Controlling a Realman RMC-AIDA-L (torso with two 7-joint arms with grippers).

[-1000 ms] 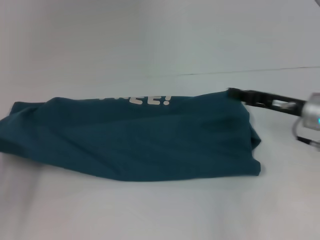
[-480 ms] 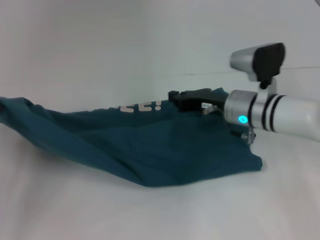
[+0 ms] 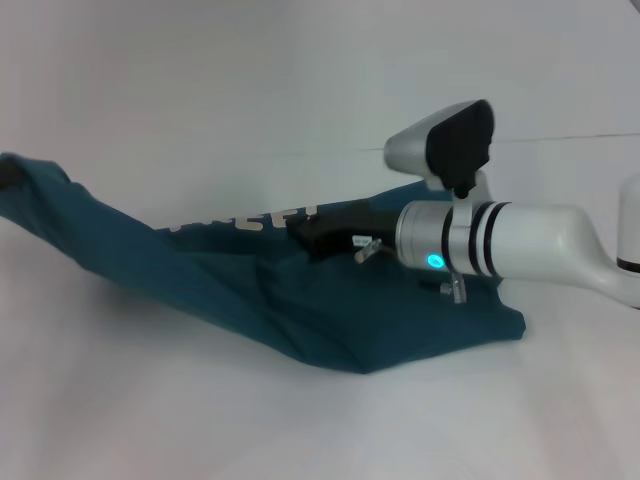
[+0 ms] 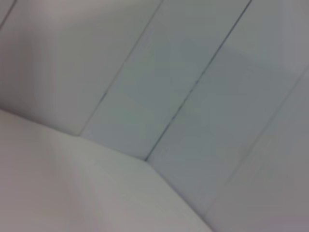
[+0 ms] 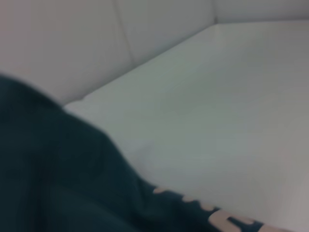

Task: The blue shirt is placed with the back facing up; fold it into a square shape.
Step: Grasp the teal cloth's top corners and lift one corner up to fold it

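The blue shirt [image 3: 300, 300] stretches across the white table, with white lettering [image 3: 245, 222] showing along its raised upper edge. My right gripper [image 3: 303, 228], black fingers on a white arm, is over the shirt's middle and shut on that upper edge, holding it off the table. The shirt's left end [image 3: 40, 190] is lifted at the left border of the head view. Only a dark bit of my left gripper [image 3: 6, 176] shows there, holding that end. In the right wrist view the shirt [image 5: 58, 183] fills the near corner. The left wrist view shows no shirt.
The white table [image 3: 300, 430] runs bare in front of the shirt and behind it up to a pale wall [image 3: 300, 60]. The right arm's white forearm [image 3: 520, 245] reaches in from the right over the shirt's right part.
My right gripper has slid along the shirt's upper edge leftwards, from the right end to over the middle, and closed on it. The shirt's left end has risen, and the cloth now hangs taut between the two.
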